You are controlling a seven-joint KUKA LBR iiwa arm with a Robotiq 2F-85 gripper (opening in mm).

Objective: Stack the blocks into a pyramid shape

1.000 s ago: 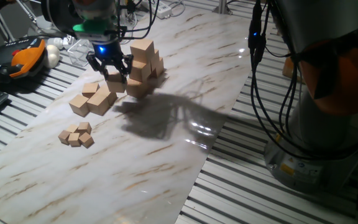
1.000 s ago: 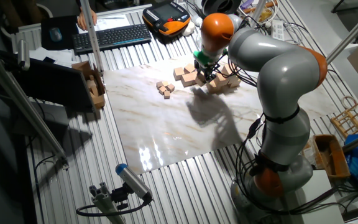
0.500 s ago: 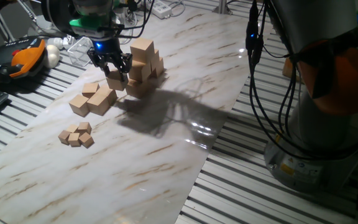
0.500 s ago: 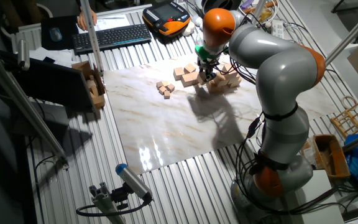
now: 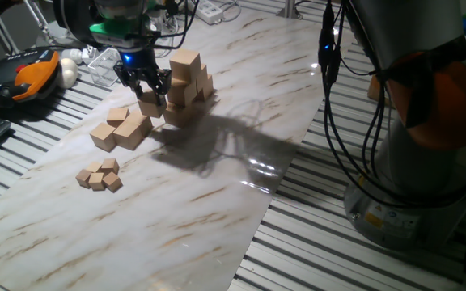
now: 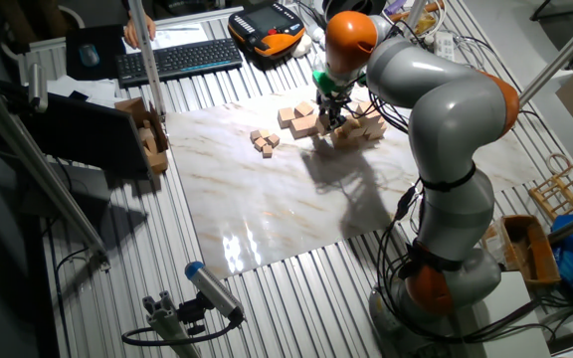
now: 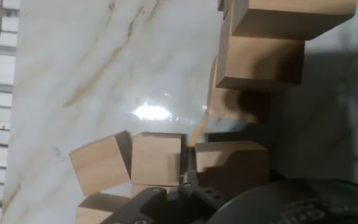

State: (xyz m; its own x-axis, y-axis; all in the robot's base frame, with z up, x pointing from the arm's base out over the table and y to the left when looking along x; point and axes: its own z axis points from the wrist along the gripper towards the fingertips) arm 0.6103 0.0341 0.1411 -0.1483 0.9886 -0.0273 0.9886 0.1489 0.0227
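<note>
The gripper is clamped on a block, held beside the stack, well above the marble top. Loose blocks lie nearby. Light, stiff wood; smooth faces: pinch opposite flat sides, centred.

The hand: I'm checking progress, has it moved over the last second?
Yes. The hand, shut on a block, has turned slightly; almost still for the last half second.
</note>
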